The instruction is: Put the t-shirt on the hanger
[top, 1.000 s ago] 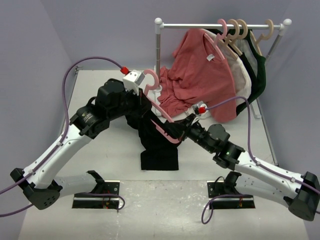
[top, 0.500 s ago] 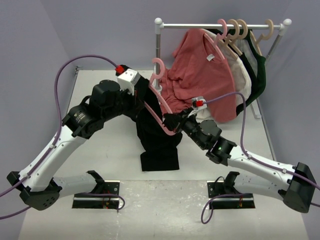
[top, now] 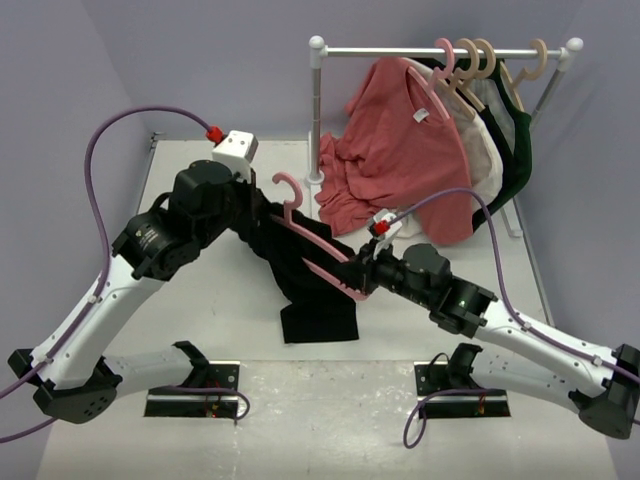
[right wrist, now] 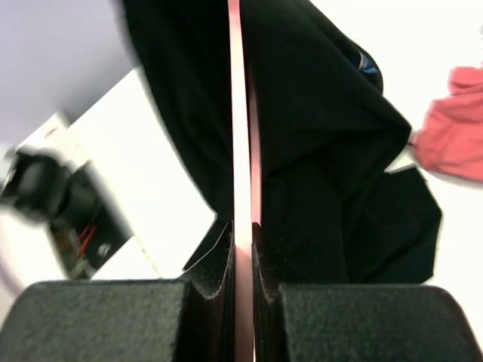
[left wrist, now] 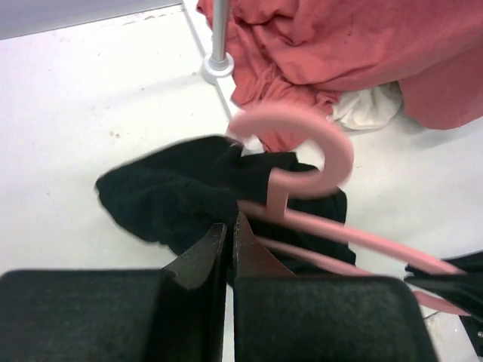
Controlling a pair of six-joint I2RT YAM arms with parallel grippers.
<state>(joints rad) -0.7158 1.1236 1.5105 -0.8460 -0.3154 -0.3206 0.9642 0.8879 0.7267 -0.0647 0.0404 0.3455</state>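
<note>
The black t-shirt [top: 316, 300] hangs from my left gripper [top: 264, 214] down to the table, draped partly over the pink hanger [top: 322, 250]. The left gripper is shut on a fold of the shirt's cloth [left wrist: 173, 188], with its fingertips [left wrist: 219, 237] pressed together. The hanger's hook [left wrist: 306, 143] sticks out past the shirt's upper edge. My right gripper [top: 363, 276] is shut on the hanger's thin pink bar [right wrist: 240, 113], held edge-on between the jaws [right wrist: 243, 234]. The black shirt [right wrist: 317, 136] lies on both sides of the bar, and its light-blue mark [right wrist: 365, 62] shows.
A white clothes rack [top: 440, 50] stands at the back right. It holds a salmon-red shirt [top: 400, 150] on another pink hanger, beige hangers [top: 480, 60], a white garment and a dark green garment [top: 520, 150]. The rack post's base [left wrist: 217, 68] is close behind the shirt.
The left arm has pulled back to the left with the shirt. The hanger's hook has swung down and left. The right gripper has moved lower, still gripping the hanger.
</note>
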